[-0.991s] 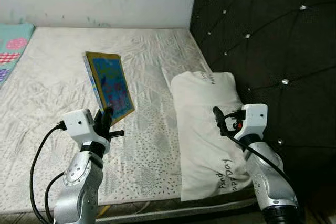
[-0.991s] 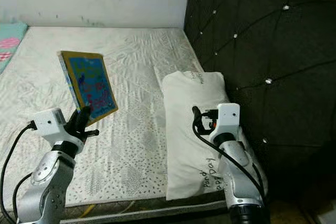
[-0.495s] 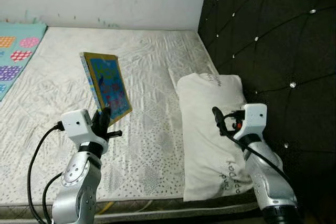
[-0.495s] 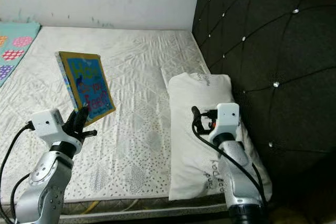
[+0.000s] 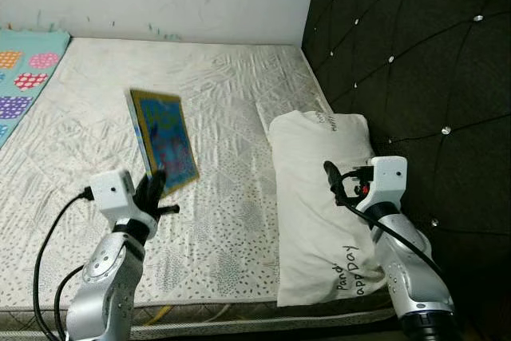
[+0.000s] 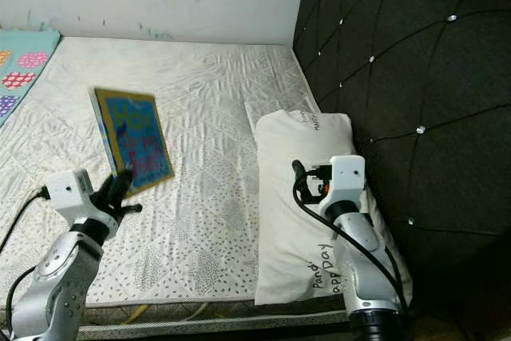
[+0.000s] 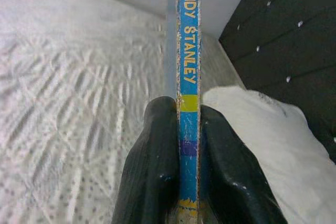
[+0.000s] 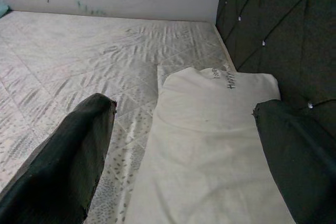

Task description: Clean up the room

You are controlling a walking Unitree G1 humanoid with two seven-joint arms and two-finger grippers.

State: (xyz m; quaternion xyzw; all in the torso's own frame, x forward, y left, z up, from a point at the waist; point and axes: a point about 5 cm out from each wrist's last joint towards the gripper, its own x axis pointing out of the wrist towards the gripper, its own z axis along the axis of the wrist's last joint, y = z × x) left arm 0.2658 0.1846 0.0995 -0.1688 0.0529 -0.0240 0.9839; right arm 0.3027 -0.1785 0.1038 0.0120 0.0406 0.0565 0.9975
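Book: a thin picture book (image 5: 164, 140), held on edge above the left part of the mattress (image 5: 231, 117), spine gripped low.
Left gripper (image 7: 189, 129): fingers clamped flat on the spine.
Right gripper (image 8: 184, 145): fingers spread wide, holding nothing, over the pillow (image 5: 323, 197) on the right.
Advice: the tall cover could swing, so carry it slowly and keep the wrist level.

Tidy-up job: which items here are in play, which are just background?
In play:
- book, clamped by its spine in the left gripper

Background:
- white pillow lying flat by the headboard
- mattress
- patterned mat at the far left
- right gripper, open above the pillow
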